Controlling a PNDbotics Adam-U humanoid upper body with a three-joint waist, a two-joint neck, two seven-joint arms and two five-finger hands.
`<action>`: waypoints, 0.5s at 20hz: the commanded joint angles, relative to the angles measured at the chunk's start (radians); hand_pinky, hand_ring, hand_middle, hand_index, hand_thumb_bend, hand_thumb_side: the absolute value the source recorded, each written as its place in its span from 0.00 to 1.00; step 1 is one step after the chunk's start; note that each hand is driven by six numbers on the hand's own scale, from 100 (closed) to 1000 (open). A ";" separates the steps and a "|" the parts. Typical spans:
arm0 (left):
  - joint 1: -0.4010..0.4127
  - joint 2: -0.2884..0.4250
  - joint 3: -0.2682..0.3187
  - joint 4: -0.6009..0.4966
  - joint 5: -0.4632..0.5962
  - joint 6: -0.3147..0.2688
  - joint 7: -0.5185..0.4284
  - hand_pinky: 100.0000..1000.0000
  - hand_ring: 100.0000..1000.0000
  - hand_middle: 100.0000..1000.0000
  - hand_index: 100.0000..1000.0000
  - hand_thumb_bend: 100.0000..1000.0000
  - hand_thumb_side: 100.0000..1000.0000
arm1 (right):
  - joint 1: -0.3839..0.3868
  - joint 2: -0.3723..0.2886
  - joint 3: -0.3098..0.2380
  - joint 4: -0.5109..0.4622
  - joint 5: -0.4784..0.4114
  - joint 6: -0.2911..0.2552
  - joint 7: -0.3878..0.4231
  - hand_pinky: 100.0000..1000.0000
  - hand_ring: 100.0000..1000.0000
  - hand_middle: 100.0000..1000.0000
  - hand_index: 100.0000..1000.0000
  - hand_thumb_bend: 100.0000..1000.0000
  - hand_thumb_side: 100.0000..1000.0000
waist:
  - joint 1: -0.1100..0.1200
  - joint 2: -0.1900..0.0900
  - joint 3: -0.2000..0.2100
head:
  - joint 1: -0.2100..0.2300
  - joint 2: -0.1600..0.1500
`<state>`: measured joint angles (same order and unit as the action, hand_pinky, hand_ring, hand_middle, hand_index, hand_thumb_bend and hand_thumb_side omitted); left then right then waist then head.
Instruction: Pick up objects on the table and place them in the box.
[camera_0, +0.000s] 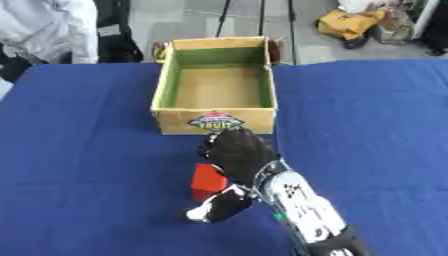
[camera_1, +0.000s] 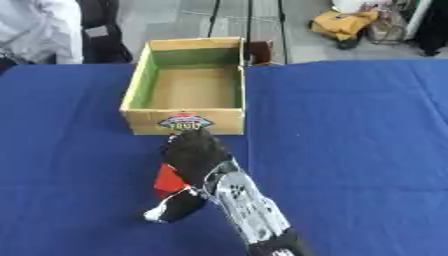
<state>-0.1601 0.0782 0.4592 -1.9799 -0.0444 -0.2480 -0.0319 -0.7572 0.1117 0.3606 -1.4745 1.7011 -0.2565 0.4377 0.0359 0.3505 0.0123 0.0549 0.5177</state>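
Getting the small red block (camera_0: 206, 181) off the blue tablecloth (camera_0: 79, 165) cleanly looks like the step in hand, and doing it well probably means closing on the block's two opposite faces rather than a corner, then lifting straight up before travelling. The block lies on the cloth just in front of the open wooden box with green inner walls (camera_0: 166, 80), so the carry is short; the main care, I would judge, is raising the block above the box's near wall, the one with the diamond-shaped printed label (camera_0: 216, 121), so it does not knock the rim on the way over. Releasing it over the bare tan floor of the box should be enough, since nothing lies inside yet.

The robot's right hand (camera_0: 236, 152), black with a silver forearm, comes in from the lower right and sits just to the right of the red block, its back towards the camera. Its fingers curl downwards on the far side of the block and the thumb (camera_0: 220, 206) reaches down on the near side, so the hand brackets the block. Whether the fingers already press on it I cannot tell, as the hand hides the contact. The left hand shows in neither view
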 joint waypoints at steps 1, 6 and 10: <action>-0.006 0.008 -0.001 -0.020 0.004 -0.002 -0.002 0.40 0.53 0.63 0.93 0.51 0.98 | -0.027 0.004 -0.015 0.007 0.015 0.009 -0.048 0.17 0.42 0.57 0.75 0.66 1.00 | 0.004 -0.018 0.000 | 0.005 -0.008; -0.006 0.008 -0.001 -0.020 0.004 -0.001 -0.001 0.40 0.53 0.63 0.93 0.50 0.98 | -0.040 -0.001 -0.023 0.044 0.025 0.016 -0.109 0.17 0.42 0.58 0.75 0.66 1.00 | 0.004 -0.019 -0.001 | 0.010 -0.010; -0.006 0.008 -0.001 -0.020 0.004 -0.001 -0.001 0.40 0.53 0.63 0.93 0.51 0.98 | -0.041 0.000 -0.024 0.057 0.031 0.018 -0.127 0.16 0.42 0.58 0.75 0.66 1.00 | 0.005 -0.019 -0.001 | 0.010 -0.011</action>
<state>-0.1600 0.0781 0.4592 -1.9799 -0.0444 -0.2480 -0.0319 -0.7798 0.1098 0.3398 -1.4116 1.7243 -0.2402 0.3207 0.0373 0.3505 0.0116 0.0608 0.5176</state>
